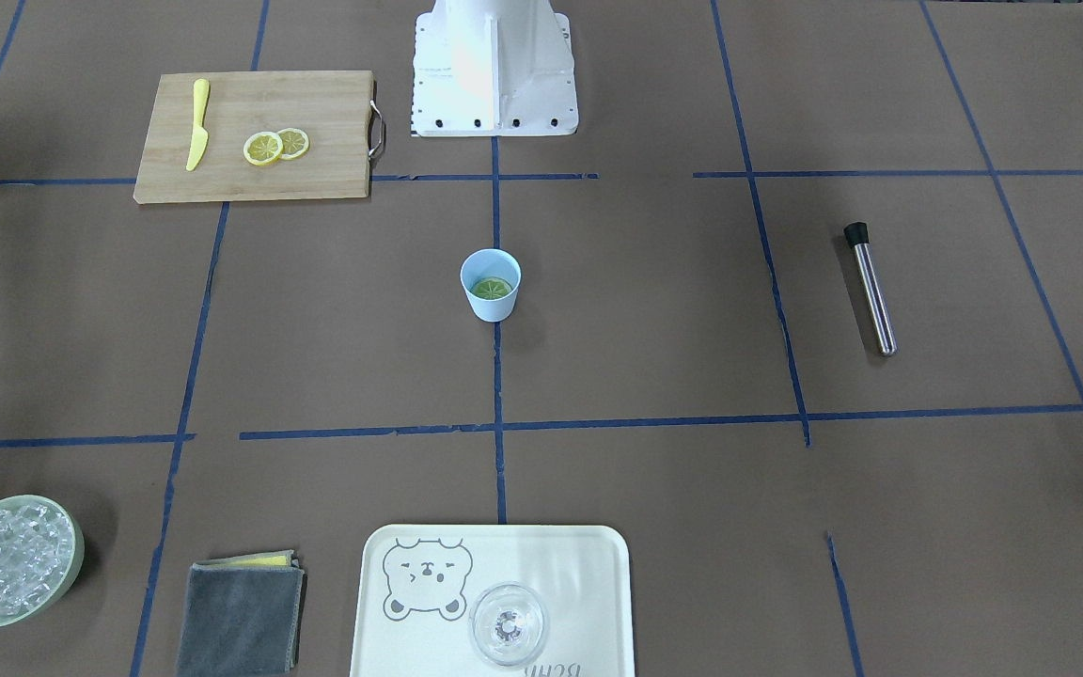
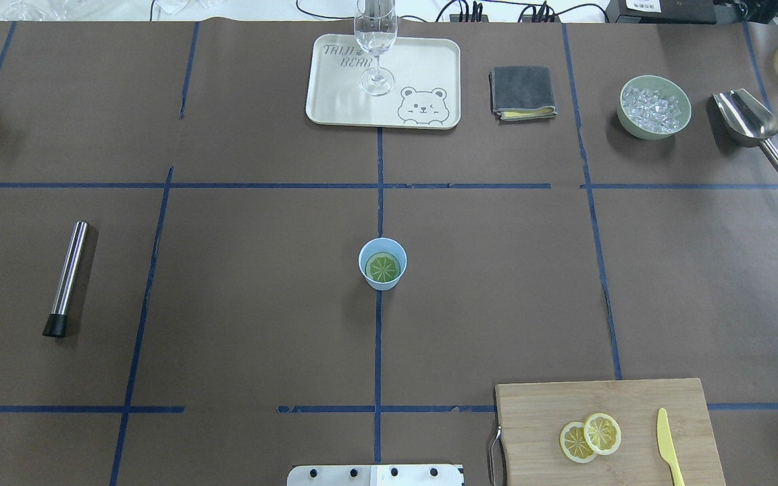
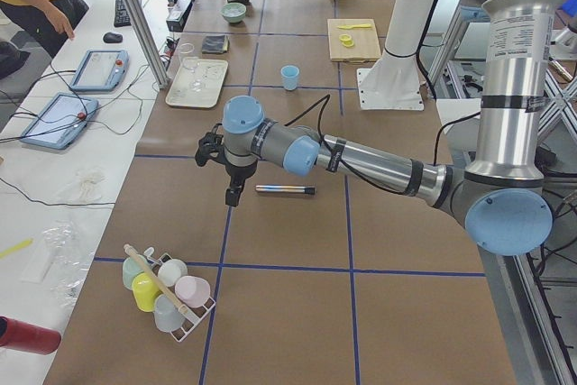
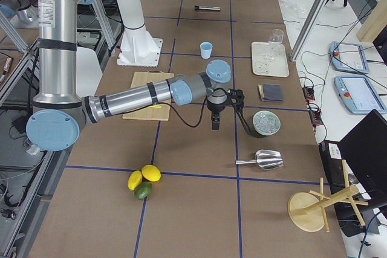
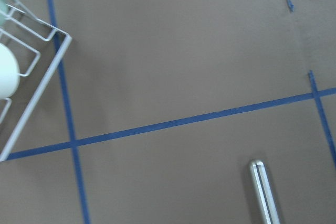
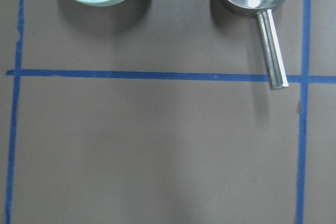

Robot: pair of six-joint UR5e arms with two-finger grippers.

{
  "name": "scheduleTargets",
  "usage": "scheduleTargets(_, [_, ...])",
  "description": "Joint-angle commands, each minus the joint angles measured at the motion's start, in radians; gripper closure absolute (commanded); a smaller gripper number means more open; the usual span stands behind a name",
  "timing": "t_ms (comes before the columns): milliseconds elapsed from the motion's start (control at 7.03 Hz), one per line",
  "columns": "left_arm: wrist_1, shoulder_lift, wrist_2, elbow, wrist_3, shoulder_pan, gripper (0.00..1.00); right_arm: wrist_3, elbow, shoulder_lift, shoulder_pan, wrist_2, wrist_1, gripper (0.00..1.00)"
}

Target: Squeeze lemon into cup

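The light-blue cup [image 1: 491, 303] [image 2: 383, 283] stands upright at the table's centre with one lime slice [image 1: 492, 288] [image 2: 384, 268] lying flat inside it. Two lemon slices [image 1: 263, 148] [image 2: 602, 433] overlap on the wooden cutting board [image 1: 316, 103]. My left gripper [image 3: 233, 196] hangs over the table's left end near the metal rod, far from the cup. My right gripper [image 4: 214, 124] hangs over the right end beside the ice bowl. Both point downward and hold nothing that I can see; they are open.
A yellow knife [image 2: 668, 445] lies on the board. A metal rod [image 2: 67, 277] lies at the left. At the far edge are a bear tray [image 2: 423, 67] with a clear glass [image 2: 376, 40], a grey cloth [image 2: 523, 92], an ice bowl [image 2: 654, 128] and a scoop [image 2: 750, 125].
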Motion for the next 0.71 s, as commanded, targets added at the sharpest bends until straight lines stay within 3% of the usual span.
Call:
scheduleTargets(0, [0.155,-0.005,-0.016,0.045,0.175,-0.102,0.0,-0.248,-0.117,0.0,0.138,0.059,-0.045,0.0])
scheduleTargets(284, [0.207,0.005,-0.049,0.062,0.174,-0.127,0.0,-0.347,-0.114,0.003,0.167,0.077,-0.142,0.0])
scheduleTargets(569, [0.206,0.013,-0.053,0.087,0.183,-0.154,0.0,-0.344,-0.12,-0.007,0.17,0.085,-0.146,0.0])
